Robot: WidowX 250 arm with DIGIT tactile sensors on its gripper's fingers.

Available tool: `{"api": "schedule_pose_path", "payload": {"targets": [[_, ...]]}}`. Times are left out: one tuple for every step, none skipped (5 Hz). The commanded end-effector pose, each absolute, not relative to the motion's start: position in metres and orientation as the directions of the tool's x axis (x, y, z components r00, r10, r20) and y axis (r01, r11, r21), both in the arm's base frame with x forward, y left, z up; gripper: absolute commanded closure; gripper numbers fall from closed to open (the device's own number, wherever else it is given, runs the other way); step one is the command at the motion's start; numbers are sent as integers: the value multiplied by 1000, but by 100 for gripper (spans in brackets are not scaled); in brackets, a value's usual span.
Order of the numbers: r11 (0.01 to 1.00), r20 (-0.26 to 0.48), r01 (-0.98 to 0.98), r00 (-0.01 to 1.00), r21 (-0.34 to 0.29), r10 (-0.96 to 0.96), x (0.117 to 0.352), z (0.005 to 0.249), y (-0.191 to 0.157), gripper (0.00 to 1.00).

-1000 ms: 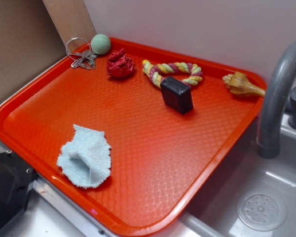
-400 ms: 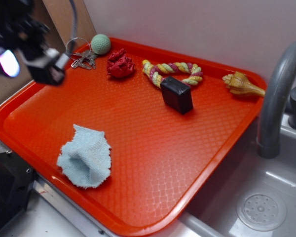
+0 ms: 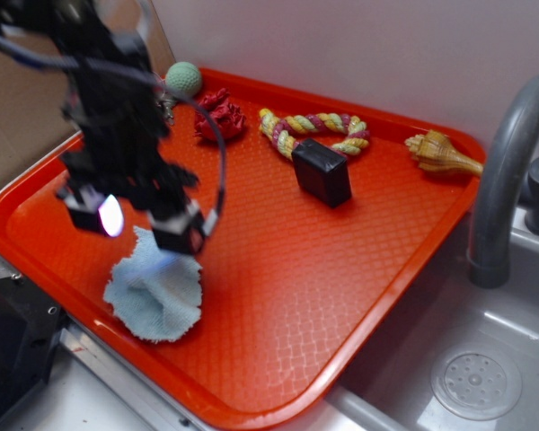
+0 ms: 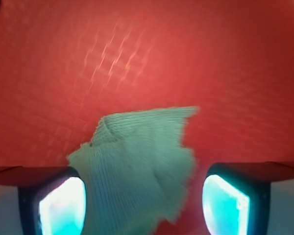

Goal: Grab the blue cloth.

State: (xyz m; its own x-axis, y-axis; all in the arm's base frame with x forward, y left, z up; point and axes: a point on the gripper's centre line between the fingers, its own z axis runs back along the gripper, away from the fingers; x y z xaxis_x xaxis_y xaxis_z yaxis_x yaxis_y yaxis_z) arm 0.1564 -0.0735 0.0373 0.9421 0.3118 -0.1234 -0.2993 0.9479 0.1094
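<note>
The black gripper [image 3: 139,224] hangs just above the blue cloth [image 3: 155,294], its two fingers spread wide with nothing between them, one blocky tip glowing pale at its face. From the wrist view the cloth [image 4: 137,161] lies between the two lit finger pads [image 4: 62,208], a soft ribbed weave with ragged, fuzzy edges and one fold peaked near its far corner. It sits on the near left part of the orange tray [image 3: 341,269], whose plastic floor carries a shiny diamond-grid pattern. Along the far edge lie a crumpled red fabric wad [image 3: 220,115], a dimpled green ball [image 3: 183,79], a twisted multicoloured rope ring [image 3: 314,130], a glossy black block [image 3: 322,171] and a ridged tan seashell [image 3: 442,153].
</note>
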Motion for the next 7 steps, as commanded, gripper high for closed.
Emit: {"api": "schedule_pose_path", "payload": {"targets": [[971, -210, -205, 951, 123, 227, 135, 4, -92, 0], [984, -238, -147, 957, 101, 168, 125, 7, -95, 9], [986, -236, -130, 960, 102, 151, 124, 6, -88, 100], [992, -180, -47, 981, 115, 67, 137, 13, -70, 100], [994, -119, 5, 993, 112, 8, 155, 27, -40, 100], [995, -49, 30, 998, 93, -26, 189, 49, 3, 100], [997, 23, 63, 998, 33, -64, 229, 99, 42, 100]]}}
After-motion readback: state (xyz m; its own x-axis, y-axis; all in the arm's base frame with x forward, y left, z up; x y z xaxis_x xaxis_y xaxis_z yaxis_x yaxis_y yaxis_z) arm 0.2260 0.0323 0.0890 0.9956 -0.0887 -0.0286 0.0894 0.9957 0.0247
